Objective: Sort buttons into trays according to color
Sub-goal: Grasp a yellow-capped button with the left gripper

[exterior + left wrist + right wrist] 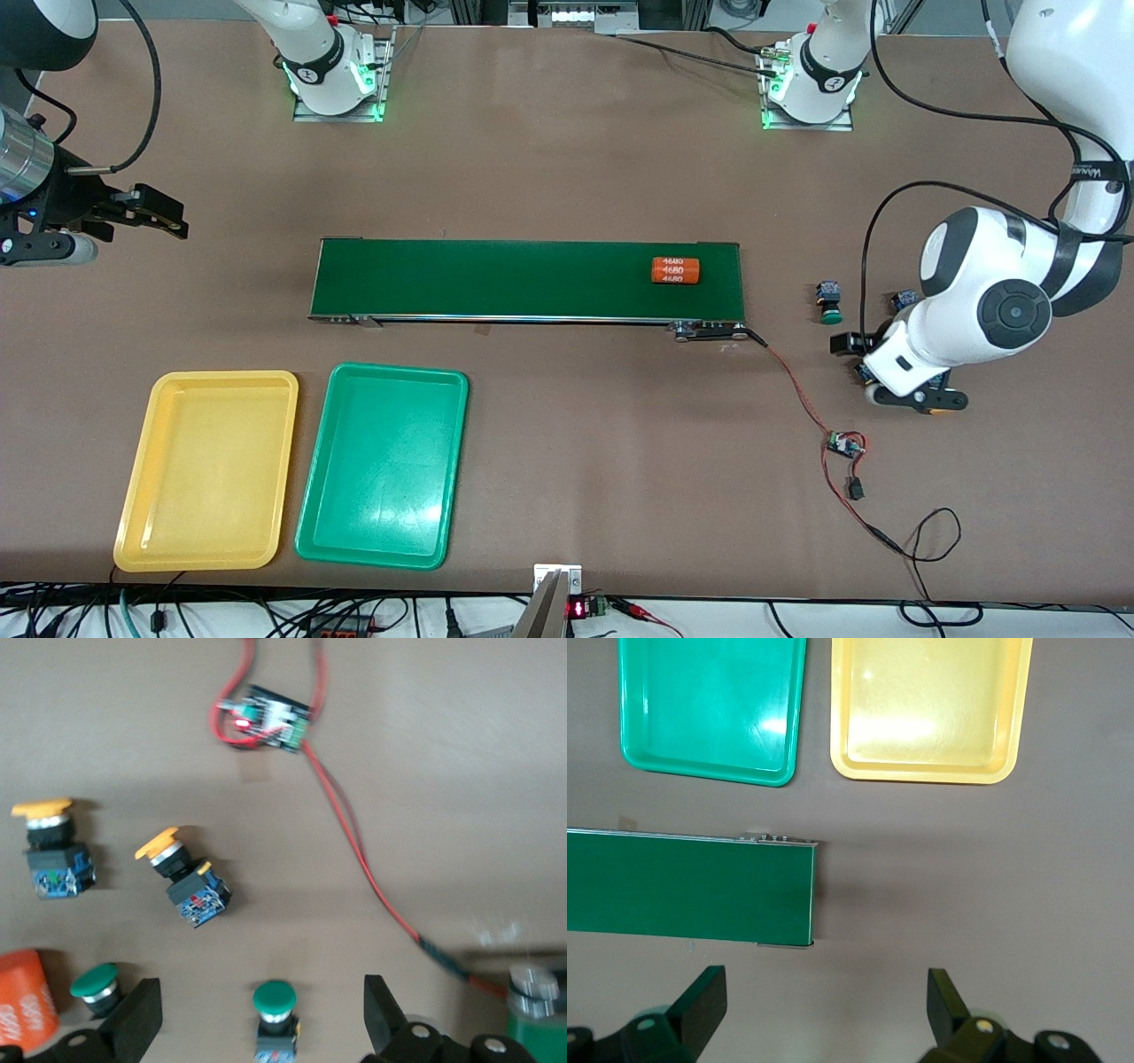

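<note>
I count four buttons from the left wrist camera, all lying on the bare brown table at the left arm's end, past the end of the conveyor belt (pixel 529 279): two with yellow-orange caps, the first yellow button (pixel 49 849) and the second yellow button (pixel 183 879) just beside it, and two with green caps, the first green button (pixel 96 987) and the second green button (pixel 275 1019). The left gripper (pixel 263 1028) hangs over this cluster with its fingers spread wide, and the second green button sits between them, untouched. An orange cylinder (pixel 25 1005) pokes into that wrist view just beside the first green button. From the front camera I can make out only one green-capped button clearly; the left arm covers most of the others. A second orange cylinder marked 4680 (pixel 676 270) lies on the belt toward the left arm's end. A small circuit board (pixel 846 444) on red wires sits nearer the front camera than the buttons. The two trays, one yellow tray (pixel 209 470) and one green tray (pixel 384 464), lie side by side with nothing in them, nearer the front camera than the belt, toward the right arm's end. The right gripper (pixel 824 1014) waits in the air over the table off that end of the belt, fingers spread, holding nothing.
</note>
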You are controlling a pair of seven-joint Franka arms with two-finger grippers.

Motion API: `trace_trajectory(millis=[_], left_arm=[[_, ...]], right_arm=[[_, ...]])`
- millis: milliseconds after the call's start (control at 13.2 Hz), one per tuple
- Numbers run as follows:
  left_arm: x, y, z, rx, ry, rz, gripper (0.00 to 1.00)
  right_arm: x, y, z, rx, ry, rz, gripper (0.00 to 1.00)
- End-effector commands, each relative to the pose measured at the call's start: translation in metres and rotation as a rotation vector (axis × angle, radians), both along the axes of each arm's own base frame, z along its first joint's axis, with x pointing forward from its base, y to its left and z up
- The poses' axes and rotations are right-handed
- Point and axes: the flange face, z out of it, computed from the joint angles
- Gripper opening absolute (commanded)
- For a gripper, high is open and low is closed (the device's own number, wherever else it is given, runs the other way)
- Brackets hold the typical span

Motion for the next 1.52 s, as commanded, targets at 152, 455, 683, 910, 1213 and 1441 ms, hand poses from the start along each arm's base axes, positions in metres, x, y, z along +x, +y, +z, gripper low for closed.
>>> trace_trajectory(millis=[152, 455, 683, 910, 1213, 1441], left_arm=[[0.025, 0.093, -0.022, -0.018, -0.03, 0.261, 1.0], [0.021, 0.093, -0.062, -0.051, 0.02, 0.371, 0.98], [0.004, 0.095, -0.104, -0.09, -0.021, 0.392, 0.97], [-0.003, 0.103, -0.132, -0.112, -0.038, 0.402, 0.65], [0.002, 0.088, -0.122, -0.109, -0.042, 0.435, 0.26], [0.002, 0.053, -0.066, -0.087, 0.003, 0.364, 0.28]], right_arm=[[-0.001, -0.001, 0.001, 0.005, -0.001, 0.0, 1.0], [-0.001, -0.001, 0.001, 0.005, -0.001, -0.003, 1.0], [-0.001, -0.001, 0.001, 0.005, -0.001, -0.003, 1.0], [-0.001, -0.002, 0.001, 0.005, -0.001, -0.004, 1.0], [-0.001, -0.002, 0.001, 0.005, -0.001, -0.004, 1.0], [-0.001, -0.001, 0.001, 0.005, -0.001, -0.003, 1.0]])
